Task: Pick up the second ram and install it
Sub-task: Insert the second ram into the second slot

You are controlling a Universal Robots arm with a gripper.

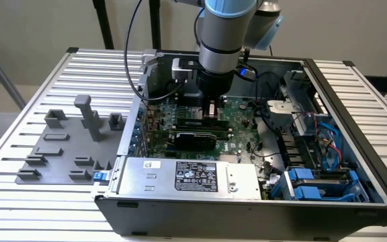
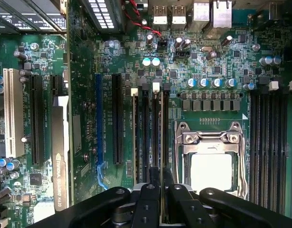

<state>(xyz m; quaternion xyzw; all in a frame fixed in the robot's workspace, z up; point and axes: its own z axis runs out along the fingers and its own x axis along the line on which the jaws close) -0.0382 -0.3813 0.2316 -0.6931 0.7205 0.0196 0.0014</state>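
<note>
Hand (image 2: 156,178) pinches second ram (image 2: 156,137) edge-on over motherboard (image 2: 217,61) slots; exterior view shows case (image 1: 247,212).

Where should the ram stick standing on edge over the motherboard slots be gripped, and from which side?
Pinch the second ram across its two flat faces near mid-length, coming straight down from above the motherboard. It stands on edge, thin, with slots close alongside, leaving just its top edge free.
</note>
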